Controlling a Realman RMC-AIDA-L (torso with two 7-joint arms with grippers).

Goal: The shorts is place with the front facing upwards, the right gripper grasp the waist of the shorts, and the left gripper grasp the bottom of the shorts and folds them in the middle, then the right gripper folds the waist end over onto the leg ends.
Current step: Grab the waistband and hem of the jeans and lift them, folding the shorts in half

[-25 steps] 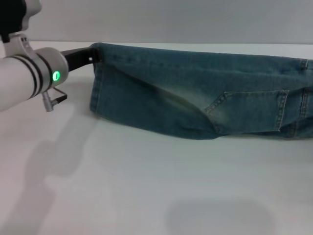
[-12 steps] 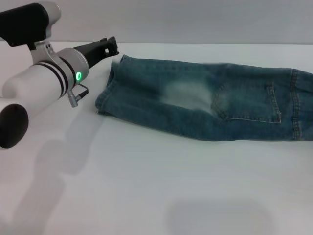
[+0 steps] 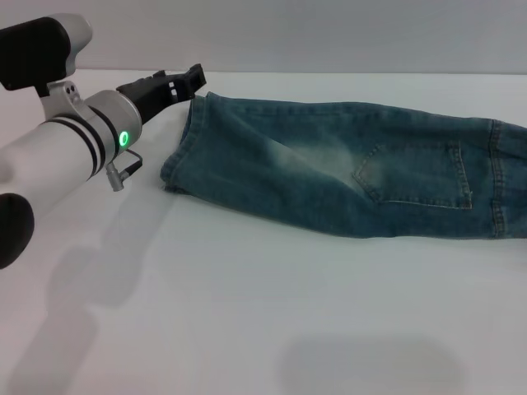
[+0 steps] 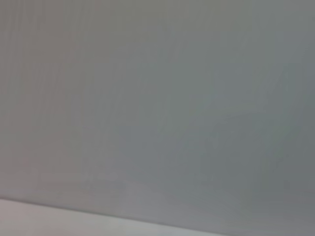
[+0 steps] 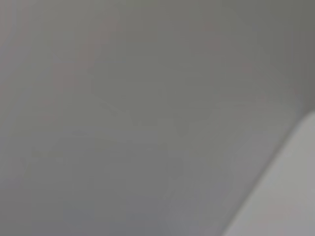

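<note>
The denim shorts (image 3: 329, 177) lie folded lengthwise on the white table (image 3: 247, 313), a back pocket (image 3: 420, 177) facing up. Their bottom, the straight leg hems (image 3: 179, 152), is at the left end. The waist (image 3: 504, 181) reaches the picture's right edge. My left gripper (image 3: 183, 82) hovers just beyond the upper corner of the hems, open and holding no cloth, with its green-lit arm (image 3: 82, 144) reaching in from the left. The right gripper is out of view. Both wrist views show only a blank grey surface and part of a white one.
Bare white table top extends in front of the shorts and to their left under the left arm. A grey wall (image 3: 329, 33) stands behind the table's far edge.
A second ago the left gripper held the hems up with the shorts draped. It has since let go, the shorts now lie flat, and the gripper has shifted slightly beside the hems.
</note>
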